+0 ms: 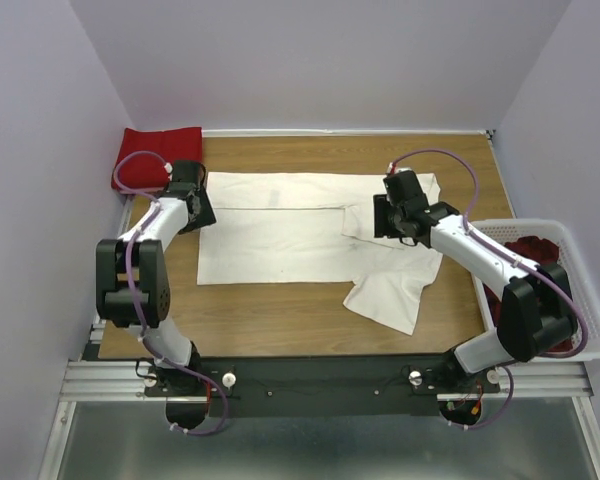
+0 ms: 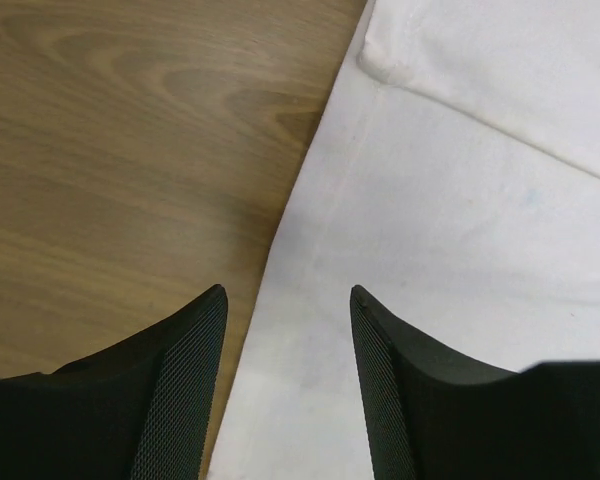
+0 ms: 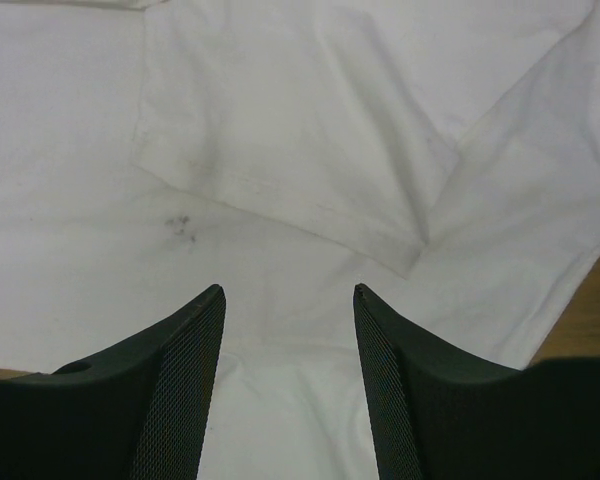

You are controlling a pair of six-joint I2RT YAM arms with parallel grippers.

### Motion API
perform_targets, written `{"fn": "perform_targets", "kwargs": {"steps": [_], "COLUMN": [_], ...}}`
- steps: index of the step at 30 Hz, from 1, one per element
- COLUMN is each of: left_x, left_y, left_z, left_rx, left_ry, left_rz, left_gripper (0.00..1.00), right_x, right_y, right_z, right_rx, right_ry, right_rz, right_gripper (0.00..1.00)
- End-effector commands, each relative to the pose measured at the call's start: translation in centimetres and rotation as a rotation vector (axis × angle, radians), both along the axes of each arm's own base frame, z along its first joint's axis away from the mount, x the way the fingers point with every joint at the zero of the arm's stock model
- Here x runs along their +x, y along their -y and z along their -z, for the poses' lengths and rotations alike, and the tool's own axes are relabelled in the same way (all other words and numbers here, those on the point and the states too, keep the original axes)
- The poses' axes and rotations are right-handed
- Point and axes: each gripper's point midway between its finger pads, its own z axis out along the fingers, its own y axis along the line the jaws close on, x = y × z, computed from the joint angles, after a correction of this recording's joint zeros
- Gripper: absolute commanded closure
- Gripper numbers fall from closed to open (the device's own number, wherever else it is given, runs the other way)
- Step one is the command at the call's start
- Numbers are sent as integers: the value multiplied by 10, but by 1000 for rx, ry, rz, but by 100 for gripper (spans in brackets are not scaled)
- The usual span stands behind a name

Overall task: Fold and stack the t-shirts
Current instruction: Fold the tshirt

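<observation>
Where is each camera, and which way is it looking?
Top: high behind, facing down: table, white shirt, left arm, right arm.
Left wrist: on left arm, facing down: left fingers, shirt edge, table.
Right wrist: on right arm, facing down: right fingers, sleeve.
All three share the white shirt.

Even soft light; faint shadows; wrist views dimmer, sharp.

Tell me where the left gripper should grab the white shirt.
Pinch the cream-white t-shirt at its hem edge, coming down from the side of the bare table. That edge lies flat and straight, and the open left gripper straddles it.
</observation>
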Motion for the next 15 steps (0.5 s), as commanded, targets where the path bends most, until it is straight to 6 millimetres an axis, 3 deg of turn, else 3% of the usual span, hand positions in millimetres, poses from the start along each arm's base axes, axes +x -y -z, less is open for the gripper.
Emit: {"fn": "perform_targets", "kwargs": {"steps": [1,2,7,10,15], "left_x": [-30,-45,-83,-94,-112], "left_y": [-13,-13,-6,1,-6], "left_z": [-33,-27,-5,1,6], "left_rx": [63,61,7,-37,-4], "left_ry": [0,-33,-98,-119,-153], "left_rz": [-37,-44,-89,-104,-157], "left_gripper": [38,38,37,37,38], "right_x": [-9,-10,-18,-25,-37], "right_y": [17,19,16,9,16], "right_z": [-12,-12,-16,-15,-6], "right_rx": [-33,-38,2,48,40], "right_ry": [22,22,23,9,-5], "right_rz": [40,41,34,21,27], "right_gripper": [38,39,38,38,38]}}
